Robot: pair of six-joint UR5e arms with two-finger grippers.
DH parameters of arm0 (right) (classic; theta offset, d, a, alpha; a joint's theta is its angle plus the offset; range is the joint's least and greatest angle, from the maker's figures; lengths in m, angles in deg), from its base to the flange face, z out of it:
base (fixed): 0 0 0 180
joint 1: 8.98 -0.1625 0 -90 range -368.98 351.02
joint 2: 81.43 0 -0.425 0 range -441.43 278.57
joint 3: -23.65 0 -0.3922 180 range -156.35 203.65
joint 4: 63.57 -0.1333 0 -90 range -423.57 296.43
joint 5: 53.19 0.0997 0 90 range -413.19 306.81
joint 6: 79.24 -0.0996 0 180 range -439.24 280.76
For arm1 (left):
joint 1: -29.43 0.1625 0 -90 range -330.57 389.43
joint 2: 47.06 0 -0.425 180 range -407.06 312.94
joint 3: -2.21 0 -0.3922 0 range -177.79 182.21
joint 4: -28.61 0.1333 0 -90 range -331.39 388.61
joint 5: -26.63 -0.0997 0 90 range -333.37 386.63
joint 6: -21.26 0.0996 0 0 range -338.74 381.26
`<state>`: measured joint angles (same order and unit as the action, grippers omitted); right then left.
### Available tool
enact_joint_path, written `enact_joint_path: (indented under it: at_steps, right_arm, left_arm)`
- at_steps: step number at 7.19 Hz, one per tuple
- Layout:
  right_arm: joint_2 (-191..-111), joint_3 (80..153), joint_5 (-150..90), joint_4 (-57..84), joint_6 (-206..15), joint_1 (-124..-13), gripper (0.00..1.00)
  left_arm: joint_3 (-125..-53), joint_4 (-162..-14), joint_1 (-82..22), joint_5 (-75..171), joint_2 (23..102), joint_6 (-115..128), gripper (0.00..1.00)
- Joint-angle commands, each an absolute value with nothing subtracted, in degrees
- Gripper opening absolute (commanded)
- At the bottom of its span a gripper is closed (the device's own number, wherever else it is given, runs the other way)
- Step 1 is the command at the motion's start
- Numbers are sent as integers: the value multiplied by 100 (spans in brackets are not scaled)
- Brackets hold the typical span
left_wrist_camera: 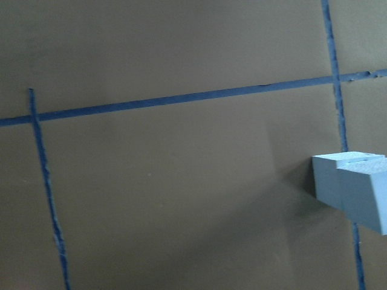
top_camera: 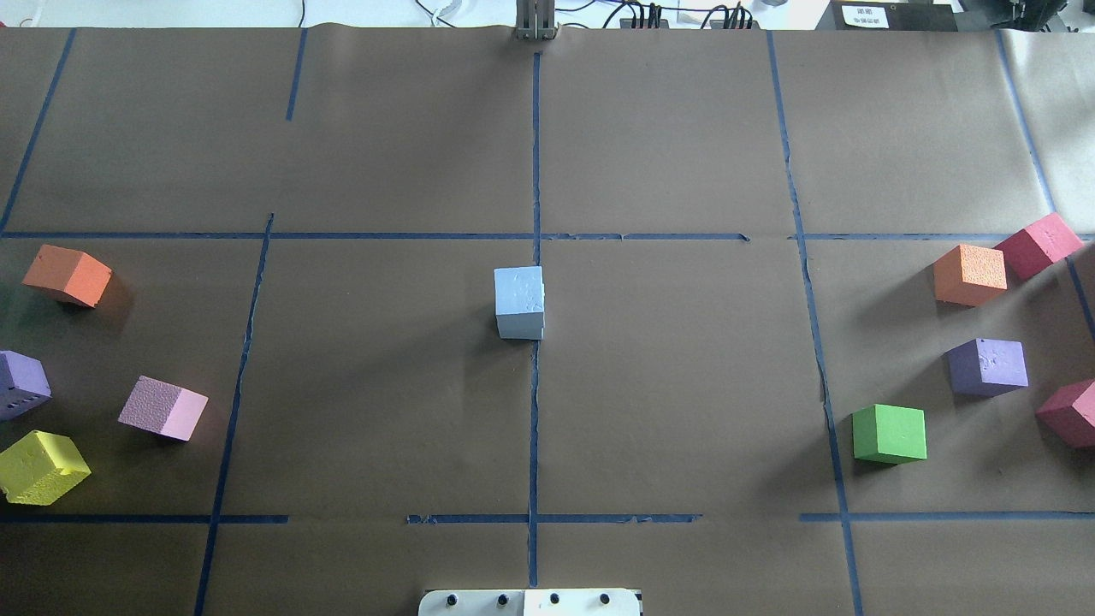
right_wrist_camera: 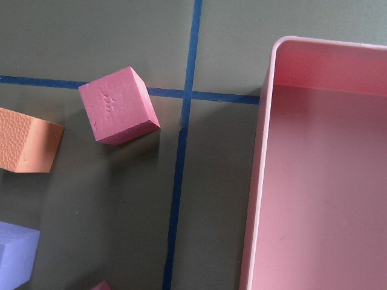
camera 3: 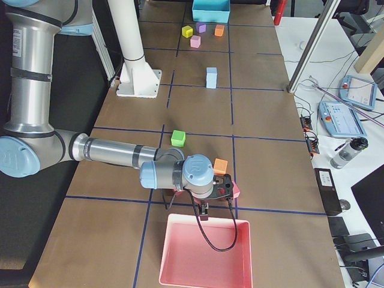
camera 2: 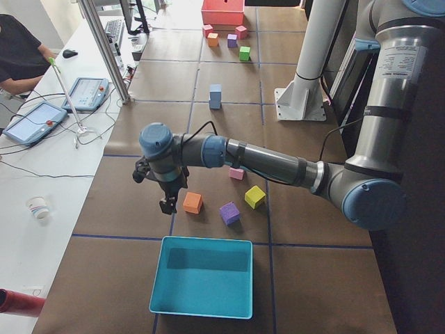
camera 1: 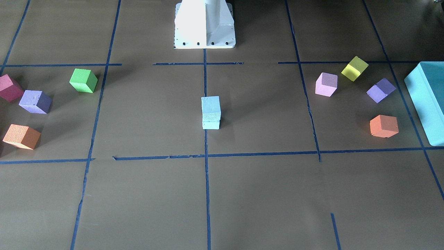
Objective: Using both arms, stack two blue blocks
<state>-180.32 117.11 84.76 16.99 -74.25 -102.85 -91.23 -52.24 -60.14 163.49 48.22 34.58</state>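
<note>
- We find the stack at the table's centre, on the middle tape line [top_camera: 534, 411]: the upper blue block [top_camera: 519, 289] rests on the lower blue block [top_camera: 520, 328], with edges nearly flush.
- Our left gripper [camera 2: 167, 202] hangs high above the table, near the teal box [camera 2: 201, 285]. We cannot tell how wide its fingers stand.
- Our right gripper [camera 3: 204, 210] hangs at the rim of the pink tray [camera 3: 210, 264], near a red cube [right_wrist_camera: 118, 106]. We cannot tell its opening either.
- Both grippers are well apart from the stack.

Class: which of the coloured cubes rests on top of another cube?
The upper light-blue cube at the centre, stacked on the lower light-blue cube; all others sit singly.
</note>
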Motion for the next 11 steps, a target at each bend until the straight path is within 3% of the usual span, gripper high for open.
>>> enact_joint_path:
  at_steps: [1, 11]
  right_arm:
    - [-18048, 11690, 8524, 1711, -7432, -10285, 100]
    - [-18145, 11540, 8463, 1720, -7432, -10311, 100]
  left_arm:
    - [-8911, -5769, -6136, 16365, 4357, 3017, 100]
    - [-8805, -5778, -6101, 16330, 4171, 2777, 100]
